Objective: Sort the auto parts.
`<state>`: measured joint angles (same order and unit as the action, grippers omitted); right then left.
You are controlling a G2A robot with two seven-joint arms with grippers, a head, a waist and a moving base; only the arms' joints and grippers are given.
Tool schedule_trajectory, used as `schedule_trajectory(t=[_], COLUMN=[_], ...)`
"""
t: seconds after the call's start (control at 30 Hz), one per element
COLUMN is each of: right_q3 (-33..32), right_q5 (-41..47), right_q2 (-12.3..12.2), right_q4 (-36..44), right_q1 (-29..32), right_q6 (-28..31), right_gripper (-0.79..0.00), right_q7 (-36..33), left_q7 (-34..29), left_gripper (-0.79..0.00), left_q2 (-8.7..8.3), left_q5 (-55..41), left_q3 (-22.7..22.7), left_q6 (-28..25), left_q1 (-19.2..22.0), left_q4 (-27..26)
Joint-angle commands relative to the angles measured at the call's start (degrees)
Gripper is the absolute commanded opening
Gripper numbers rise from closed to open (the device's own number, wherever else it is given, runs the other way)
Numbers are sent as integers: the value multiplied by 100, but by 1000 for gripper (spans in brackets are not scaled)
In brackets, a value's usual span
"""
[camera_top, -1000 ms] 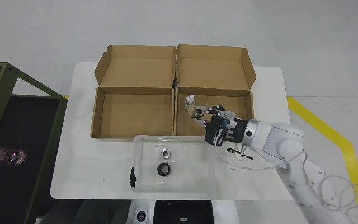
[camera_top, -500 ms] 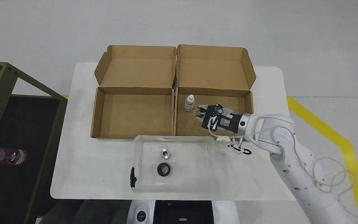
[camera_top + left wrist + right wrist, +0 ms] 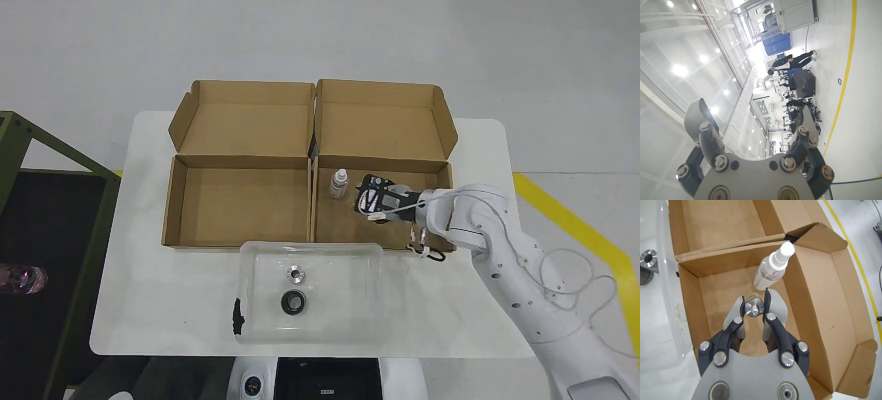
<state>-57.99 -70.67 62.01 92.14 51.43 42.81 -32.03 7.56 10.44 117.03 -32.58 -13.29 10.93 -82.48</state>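
Right gripper (image 3: 754, 306) clamped on a small metal fitting (image 3: 753, 309), above the right cardboard box (image 3: 829, 298), just beside an upright white-capped spray bottle (image 3: 774, 265). Left gripper (image 3: 750, 108): fingers apart, aimed up at the room. Clear tray (image 3: 345, 310), touching the boxes' near edge, holds 2 parts: a metal collet (image 3: 295, 272) and a black ring (image 3: 293, 302).
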Motion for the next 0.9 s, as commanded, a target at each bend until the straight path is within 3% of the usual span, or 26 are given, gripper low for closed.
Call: schedule_trajectory(t=[0.0,0.53,0.6,0.73,0.87], right_q3=[76,661,705,771,811], right_q5=[-3,18,3,-6,-12], right_q2=[22,229,248,280,305], right_q4=[-102,-1003,-1063,-1167,-1236], right_q1=[-81,-613,-650,-697,-736], right_q6=[-28,-173,-186,-209,-218], right_gripper=[-785,-767,-742,-591,-551], right_q7=[-79,-222,-200,-170,-147], left_q7=[0,0,0,0,0], left_gripper=[0,0,0,0,0], left_q2=[0,0,0,0,0], left_q5=[0,0,0,0,0], left_q3=[0,0,0,0,0], left_q6=[0,0,0,0,0], left_q1=[0,0,0,0,0], left_q4=[0,0,0,0,0])
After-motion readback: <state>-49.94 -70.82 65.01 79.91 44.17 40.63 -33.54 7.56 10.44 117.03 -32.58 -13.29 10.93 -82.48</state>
